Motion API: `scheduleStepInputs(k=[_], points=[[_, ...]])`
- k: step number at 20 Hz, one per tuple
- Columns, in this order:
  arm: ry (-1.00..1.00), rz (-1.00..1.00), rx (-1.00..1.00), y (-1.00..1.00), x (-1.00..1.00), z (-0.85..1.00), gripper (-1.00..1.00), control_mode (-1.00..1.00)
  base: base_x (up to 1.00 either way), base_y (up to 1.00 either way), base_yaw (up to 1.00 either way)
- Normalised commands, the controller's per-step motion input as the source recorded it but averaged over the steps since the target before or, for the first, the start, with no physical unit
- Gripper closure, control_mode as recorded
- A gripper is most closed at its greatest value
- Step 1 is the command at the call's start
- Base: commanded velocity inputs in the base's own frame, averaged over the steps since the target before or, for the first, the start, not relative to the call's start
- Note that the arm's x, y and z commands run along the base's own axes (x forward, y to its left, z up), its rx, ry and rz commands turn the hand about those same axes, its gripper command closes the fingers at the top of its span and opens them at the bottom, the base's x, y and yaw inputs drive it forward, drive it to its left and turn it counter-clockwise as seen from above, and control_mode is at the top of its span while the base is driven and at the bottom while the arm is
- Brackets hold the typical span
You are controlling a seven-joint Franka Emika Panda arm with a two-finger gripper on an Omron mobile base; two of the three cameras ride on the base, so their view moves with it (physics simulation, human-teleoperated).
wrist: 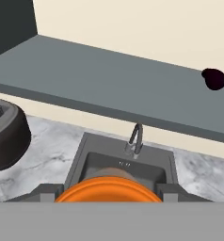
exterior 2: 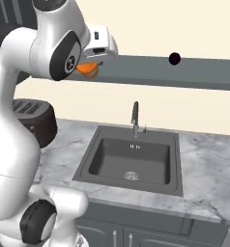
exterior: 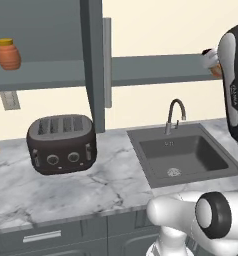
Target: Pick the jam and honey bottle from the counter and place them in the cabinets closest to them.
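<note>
The jam (wrist: 108,189), nearest the hand camera, sits clamped in the end effector (exterior 2: 90,67) (orange jar between the fingers), raised beside the cabinet shelf (wrist: 109,84) above the sink (exterior 2: 129,157) and marbled surface (exterior: 66,185); toaster (exterior: 61,143) at left.

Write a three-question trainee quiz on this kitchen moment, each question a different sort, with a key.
1. True or false: the gripper holds the jam up at the level of the cabinet shelf.
2. Multiple choice: the small dark round object lies
A. in the sink
B. on the shelf
C. on top of the toaster
3. Fill in: on the counter, the toaster stands to the ___ of the sink in the left base view.

Key: 1 true; 2 B; 3 left.
</note>
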Motion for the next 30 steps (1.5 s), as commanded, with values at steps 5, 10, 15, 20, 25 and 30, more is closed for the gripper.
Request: scheduleStepInputs(k=[5, 10, 15, 20, 25, 30], points=[[0.03, -0.01, 0.0, 0.12, 0.52, 0.0, 1.0, -1.0, 0.0, 0.0, 0.0], [0.09, 0.0, 0.0, 0.07, 0.43, 0.0, 1.0, -1.0, 0.0, 0.0, 0.0], [0.18, 0.0, -0.02, 0.04, 0.32, 0.0, 1.0, -1.0, 0.0, 0.0, 0.0], [0.03, 0.0, 0.0, 0.0, 0.05, 0.0, 1.0, -1.0, 0.0, 0.0, 0.0], [0.04, 0.0, 0.0, 0.0, 0.29, -0.01, 1.0, -1.0, 0.0, 0.0, 0.0], [0.08, 0.0, 0.0, 0.03, 0.56, -0.01, 1.0, -1.0, 0.0, 0.0, 0.0]])
